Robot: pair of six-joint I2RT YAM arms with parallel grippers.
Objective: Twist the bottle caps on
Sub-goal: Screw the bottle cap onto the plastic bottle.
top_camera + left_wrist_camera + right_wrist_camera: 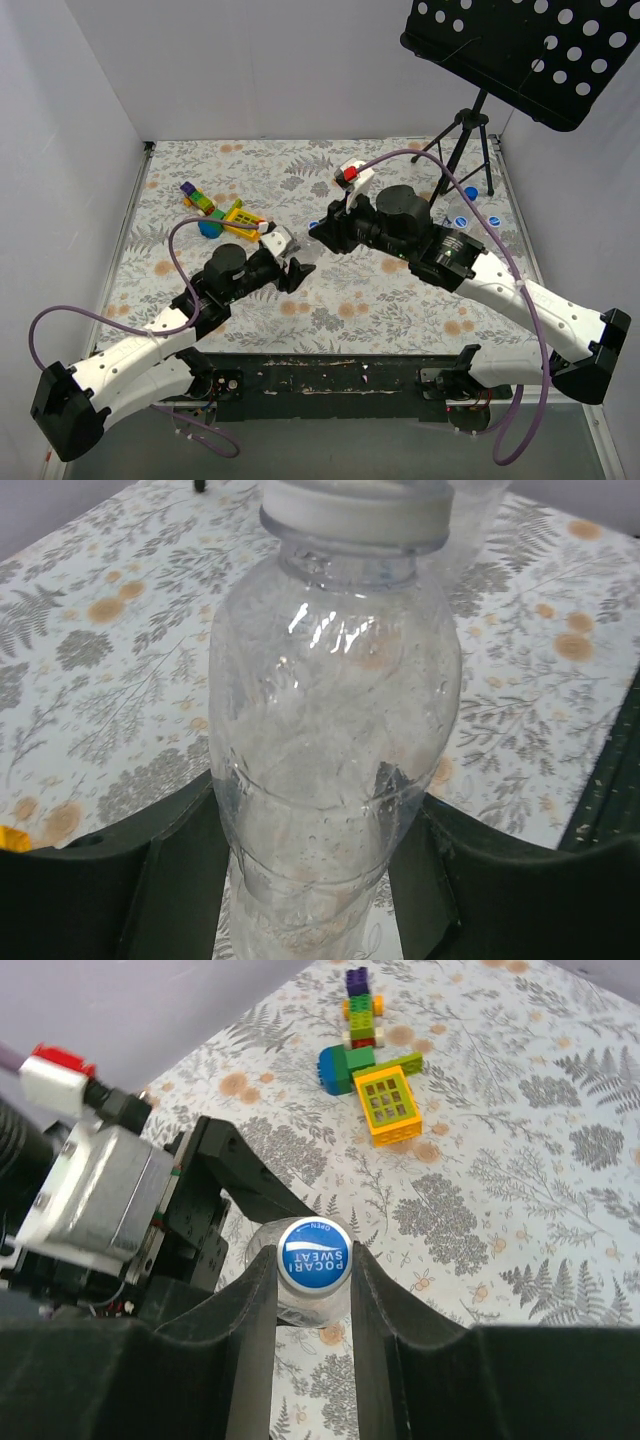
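A clear plastic bottle (pixel 330 780) stands upright, and my left gripper (pixel 320 880) is shut on its lower body. Its black fingers (pixel 170 880) press both sides. On the bottle's neck sits a blue cap (pixel 312 1253) printed with white letters. My right gripper (pixel 312 1260) is shut on this cap from the side, one finger (pixel 250 1310) on each side. In the top view the left gripper (pixel 297 270) and right gripper (pixel 322 235) meet at mid-table, and the bottle partly shows between them. Loose blue caps (pixel 471 192) lie at the right.
Colourful toy blocks (pixel 225 215) lie at the back left, also in the right wrist view as toy blocks (pixel 370 1070). A black tripod stand (pixel 470 130) with a perforated black desk (pixel 520 50) is at the back right. Two more caps (pixel 461 222) lie near it.
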